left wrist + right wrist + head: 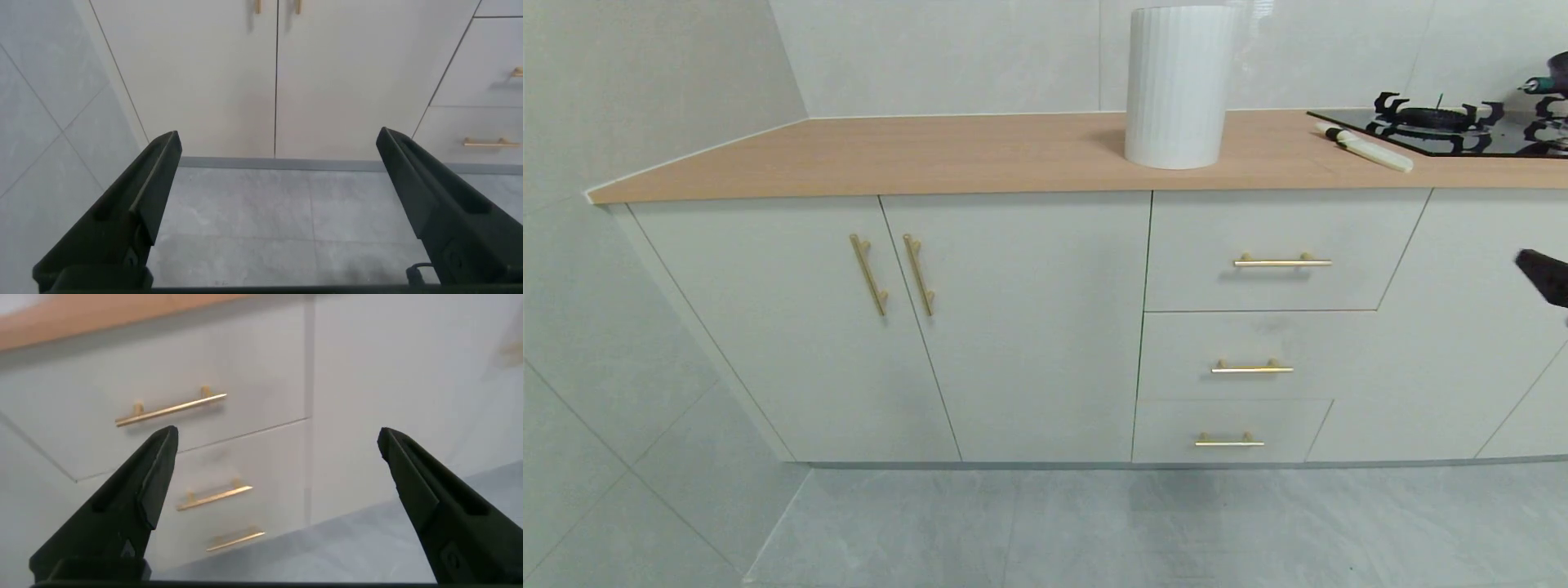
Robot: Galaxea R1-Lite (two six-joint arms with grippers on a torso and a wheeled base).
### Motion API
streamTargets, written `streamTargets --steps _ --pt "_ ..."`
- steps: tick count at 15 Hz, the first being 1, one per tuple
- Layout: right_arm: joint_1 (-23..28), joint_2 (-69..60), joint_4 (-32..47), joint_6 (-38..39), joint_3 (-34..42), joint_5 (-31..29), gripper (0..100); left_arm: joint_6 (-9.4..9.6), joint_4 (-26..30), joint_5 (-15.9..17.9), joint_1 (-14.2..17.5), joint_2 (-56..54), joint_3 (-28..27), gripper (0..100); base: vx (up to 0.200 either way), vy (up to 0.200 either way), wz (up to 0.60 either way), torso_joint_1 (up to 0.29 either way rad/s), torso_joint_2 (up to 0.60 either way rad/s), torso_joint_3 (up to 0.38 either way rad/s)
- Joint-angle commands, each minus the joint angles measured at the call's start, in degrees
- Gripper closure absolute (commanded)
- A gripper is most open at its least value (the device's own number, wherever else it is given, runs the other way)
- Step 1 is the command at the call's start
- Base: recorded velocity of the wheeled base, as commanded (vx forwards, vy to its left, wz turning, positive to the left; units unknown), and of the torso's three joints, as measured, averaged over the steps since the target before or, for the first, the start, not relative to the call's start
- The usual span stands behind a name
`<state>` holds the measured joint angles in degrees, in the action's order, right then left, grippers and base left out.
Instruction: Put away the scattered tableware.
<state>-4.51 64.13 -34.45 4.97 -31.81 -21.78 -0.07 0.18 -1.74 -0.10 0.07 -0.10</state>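
Closest to me is the grey tiled floor (1094, 531). The left gripper (278, 212) hangs low over it, facing the foot of the cupboard, its two black fingers (139, 204) spread wide with nothing between them. The right gripper (278, 498) sits higher, level with the drawers, and its jaws are likewise wide apart and empty.

Behind them runs a pale base unit. I count two cupboard doors (1029, 327) side by side, each with one upright brass handle (869, 274), the pair close together at the seam. To their right is a stack of three drawers (1274, 237), each with one horizontal brass bar handle (1282, 262).

On top lies the wooden countertop (931, 155). One tall white ribbed container (1176, 86) stands upright on it, above the line between doors and drawers. Further right, one pale utensil (1364, 147) with a dark end lies flat on the wood, just beside the front corner of the black gas hob (1454, 143). The hob carries one full pan support (1437, 114) and part of a second at the edge. Grey wall tiles (972, 49) close off the back.
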Motion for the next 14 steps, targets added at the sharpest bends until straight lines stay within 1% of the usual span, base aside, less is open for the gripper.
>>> streamTargets --steps 1,3,4,5,8,11,13,14 --pt "4.33 -27.48 10.63 -4.97 8.60 -2.12 0 -0.01 -0.01 -0.01 0.01 0.01 0.01 0 0.000 0.000 0.00 0.000 0.00 0.000" --pt "4.42 -37.86 19.95 -6.38 8.43 -1.86 0 -0.01 -0.01 -0.01 0.01 0.01 0.01 0 0.000 0.000 0.00 0.000 0.00 0.000" --pt "4.42 -40.32 22.32 -6.47 8.43 -1.86 0 -0.01 -0.01 -0.01 0.01 0.01 0.01 0 0.000 0.000 0.00 0.000 0.00 0.000" --pt "4.25 -45.68 26.98 -6.56 8.51 -1.59 0 -0.01 -0.01 -0.01 0.01 0.01 0.01 0 0.000 0.000 0.00 0.000 0.00 0.000" --pt "4.25 -55.61 34.89 -9.19 8.69 -0.28 0 -0.01 -0.01 -0.01 0.01 0.01 0.01 0 0.000 0.000 0.00 0.000 0.00 0.000" --pt "4.42 -63.70 39.55 -12.18 10.45 -0.01 0 -0.01 -0.01 -0.01 0.01 0.01 0.01 0 0.000 0.000 0.00 0.000 0.00 0.000" --pt "4.51 -64.13 37.53 -11.83 15.11 0.34 0 -0.01 -0.01 -0.01 0.01 0.01 0.01 0 0.000 0.000 0.00 0.000 0.00 0.000" --pt "4.51 -64.13 35.59 -11.30 17.92 2.01 0 -0.01 -0.01 -0.01 0.01 0.01 0.01 0 0.000 0.000 0.00 0.000 0.00 0.000"
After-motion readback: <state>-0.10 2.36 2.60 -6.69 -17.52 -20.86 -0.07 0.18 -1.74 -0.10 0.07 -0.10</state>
